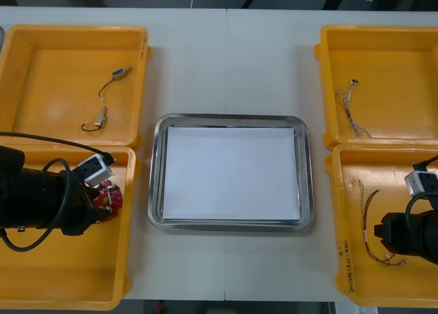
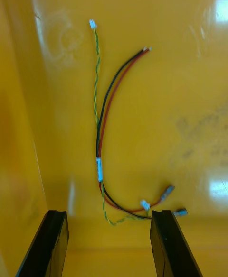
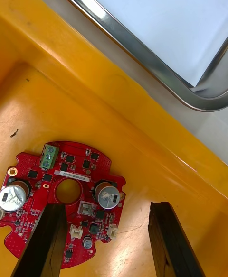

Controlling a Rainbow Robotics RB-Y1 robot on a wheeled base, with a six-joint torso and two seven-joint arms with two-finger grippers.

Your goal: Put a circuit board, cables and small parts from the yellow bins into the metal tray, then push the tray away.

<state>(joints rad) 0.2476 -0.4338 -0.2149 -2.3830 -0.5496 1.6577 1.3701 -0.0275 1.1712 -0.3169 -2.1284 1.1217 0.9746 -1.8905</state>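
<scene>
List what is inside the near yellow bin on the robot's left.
Inside the bin lies a round red circuit board, the open left tool over it. The left arm covers part of the floor in the front view; anything beneath is hidden.

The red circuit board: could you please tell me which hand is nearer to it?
Left. The left hand is poised over the red circuit board in the near left yellow bin; the right hand is across the table, over cables in the near right bin.

The left arm (image 1: 41,199) hides most of the red circuit board (image 1: 108,195); the front view's right edge cuts off the right arm (image 1: 416,236) and near right bin (image 1: 356,155).
</scene>
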